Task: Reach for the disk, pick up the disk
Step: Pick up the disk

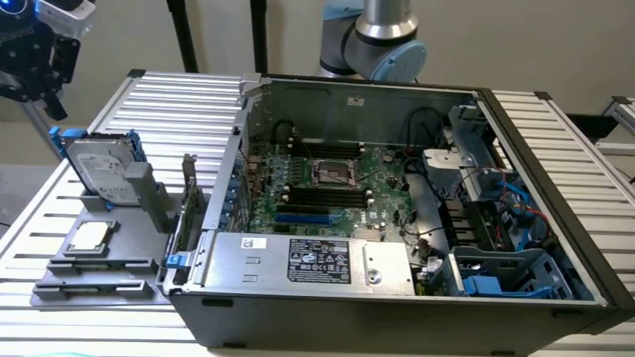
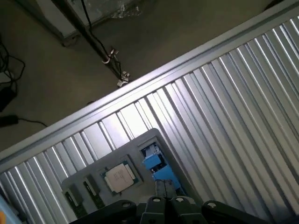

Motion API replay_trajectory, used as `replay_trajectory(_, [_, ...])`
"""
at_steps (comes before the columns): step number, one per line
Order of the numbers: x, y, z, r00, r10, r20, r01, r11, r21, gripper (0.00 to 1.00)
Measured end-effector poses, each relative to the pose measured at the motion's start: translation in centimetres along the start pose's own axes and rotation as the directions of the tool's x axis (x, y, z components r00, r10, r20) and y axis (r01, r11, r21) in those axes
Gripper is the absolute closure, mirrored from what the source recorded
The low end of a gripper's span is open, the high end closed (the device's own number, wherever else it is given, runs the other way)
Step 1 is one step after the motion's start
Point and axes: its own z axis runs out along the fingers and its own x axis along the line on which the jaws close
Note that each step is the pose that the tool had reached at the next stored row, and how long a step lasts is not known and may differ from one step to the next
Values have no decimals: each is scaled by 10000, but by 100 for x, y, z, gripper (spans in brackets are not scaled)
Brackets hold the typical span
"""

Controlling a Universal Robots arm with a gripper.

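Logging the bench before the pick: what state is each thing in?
disk: standing on edge in the grey holder, not held.
hand: high up, apart from the disk.
chip: lying flat on the grey holder.
computer case: on its side, cover off.

the gripper is cut off by the exterior view's left edge. the disk has its lower end hidden in a grey holder, and its label print is too small to read. the arm runs off the top edge, its base hidden behind the computer case. in the wrist view the gripper covers part of a blue piece
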Motion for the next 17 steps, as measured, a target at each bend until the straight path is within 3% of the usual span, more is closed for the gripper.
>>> replay_trajectory(3, [0,0,0,9986,-533,-18,533,9986,-1,89])
replay_trajectory(7, [0,0,0,9921,-1255,-41,1255,9921,-2,89])
replay_trajectory(17, [-5,-8,-2,9606,-2777,-85,2777,9607,-13,89])
